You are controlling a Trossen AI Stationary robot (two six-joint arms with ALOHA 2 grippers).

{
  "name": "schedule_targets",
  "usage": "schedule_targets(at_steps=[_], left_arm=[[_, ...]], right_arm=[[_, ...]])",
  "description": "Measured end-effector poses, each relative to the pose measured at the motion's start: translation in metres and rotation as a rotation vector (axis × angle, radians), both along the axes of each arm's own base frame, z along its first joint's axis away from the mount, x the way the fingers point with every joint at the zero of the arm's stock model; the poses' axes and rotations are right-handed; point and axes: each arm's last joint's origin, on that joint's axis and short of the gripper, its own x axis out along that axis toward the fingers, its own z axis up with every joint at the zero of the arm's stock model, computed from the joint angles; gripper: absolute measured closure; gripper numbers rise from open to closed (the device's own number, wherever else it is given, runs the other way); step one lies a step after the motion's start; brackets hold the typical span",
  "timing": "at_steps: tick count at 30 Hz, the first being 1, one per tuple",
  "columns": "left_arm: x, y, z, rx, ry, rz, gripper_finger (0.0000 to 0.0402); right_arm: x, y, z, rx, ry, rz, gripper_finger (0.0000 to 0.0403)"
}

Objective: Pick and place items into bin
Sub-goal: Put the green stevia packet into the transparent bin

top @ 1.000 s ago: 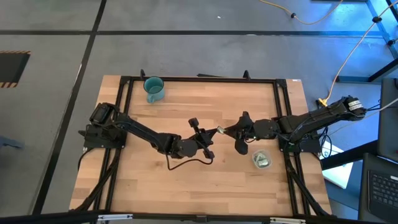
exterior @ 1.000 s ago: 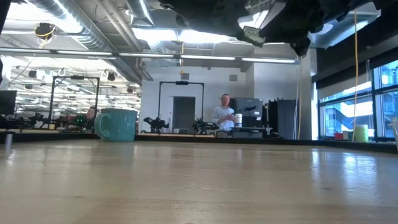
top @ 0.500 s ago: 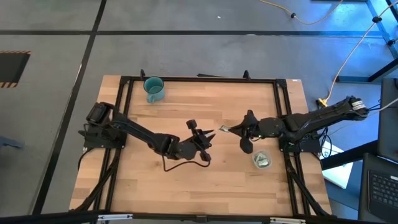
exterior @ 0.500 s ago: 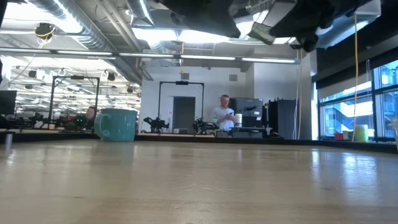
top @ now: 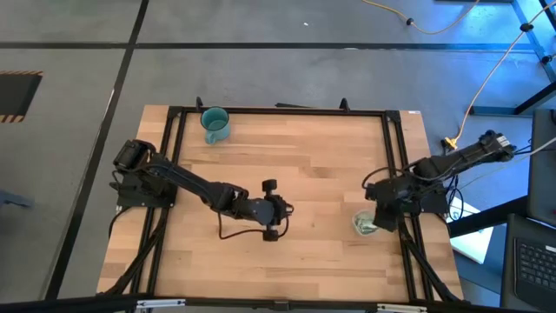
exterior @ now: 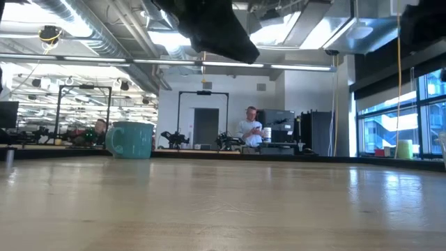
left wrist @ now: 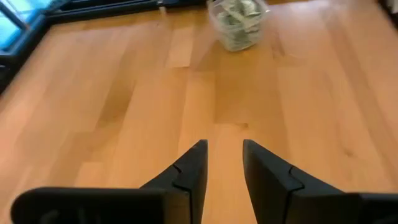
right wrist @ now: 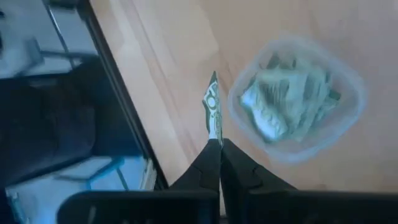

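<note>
The bin [top: 366, 224] is a clear cup standing near the table's right edge, with several pale green packets inside [right wrist: 289, 106]. My right gripper [top: 379, 214] hangs just above it, on its right side, shut on one more pale green packet [right wrist: 212, 109]. My left gripper [top: 283, 209] is over the middle of the table. It is open [left wrist: 224, 149], with only bare wood between its fingers, and it faces the bin [left wrist: 238, 22] from far off. My right gripper pinches one end of the packet [right wrist: 215, 134] between its two fingertips. The fingers point down at the table. The packet sticks out beyond the tips, seen edge-on, clear of the table and just beside the bin's rim [right wrist: 235, 102].
A teal mug [top: 214, 123] stands at the far left of the table, also seen in the low view [exterior: 131, 139]. The black frame rail [top: 401, 174] runs close beside the bin. Bare wood lies between the two arms. A person [exterior: 251, 127] stands far off in the room.
The two grippers met over the middle of the table with the packet between them. My left gripper opened, let go of it and drew back a little toward the left. My right gripper shut on the packet and carried it toward the table's right edge, over the bin.
</note>
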Motion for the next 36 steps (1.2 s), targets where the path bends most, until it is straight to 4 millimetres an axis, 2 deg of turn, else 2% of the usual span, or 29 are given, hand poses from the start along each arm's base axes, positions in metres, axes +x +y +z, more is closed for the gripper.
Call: schedule_targets(at_steps=[3, 10, 18, 27, 36], left_arm=[[0.000, -0.001, 0.000, -0.019, -0.003, -0.004, 0.0311], [0.000, 0.002, -0.001, -0.026, 0.006, 0.010, 0.0318], [-0.002, 0.002, -0.003, -0.036, 0.038, 0.015, 0.0320], [-0.003, 0.002, -0.004, -0.036, 0.053, 0.017, 0.0323], [-0.003, 0.003, -0.005, -0.034, 0.058, 0.017, 0.0324]], right_arm=[[-0.001, 0.006, -0.001, -0.004, 0.017, 0.016, 0.0402], [0.008, 0.010, -0.012, -0.140, 0.044, -0.021, 0.0402], [0.019, 0.015, -0.034, -0.237, 0.226, -0.013, 0.0403], [0.033, 0.021, -0.056, -0.327, 0.344, -0.009, 0.0403], [0.037, 0.023, -0.064, -0.349, 0.380, -0.003, 0.0398]])
